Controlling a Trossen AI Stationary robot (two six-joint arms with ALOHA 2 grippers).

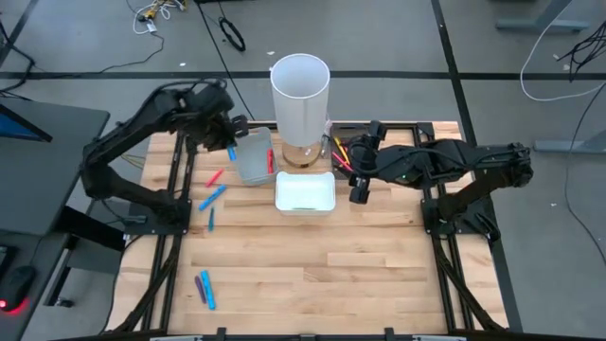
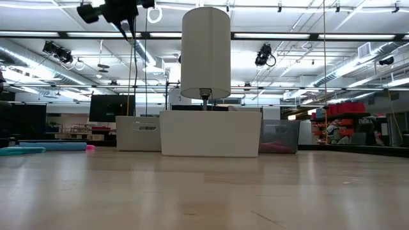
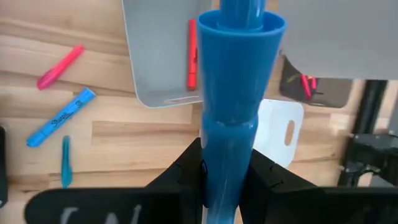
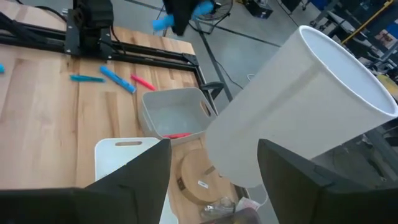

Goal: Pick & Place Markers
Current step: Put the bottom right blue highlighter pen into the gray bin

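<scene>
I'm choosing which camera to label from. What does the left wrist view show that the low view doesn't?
Only the left wrist view shows the left gripper shut on a blue marker, with a red marker lying inside the grey tray. Only the low view shows the room behind and the tall white cylinder. Both show the white tray and loose blue markers on the table.

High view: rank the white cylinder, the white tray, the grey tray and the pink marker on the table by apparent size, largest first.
1. White cylinder, though it stands tall, nearer the camera, which inflates it.
2. White tray.
3. Grey tray, close to the white tray; partly covered by the left gripper.
4. Pink marker.
</scene>
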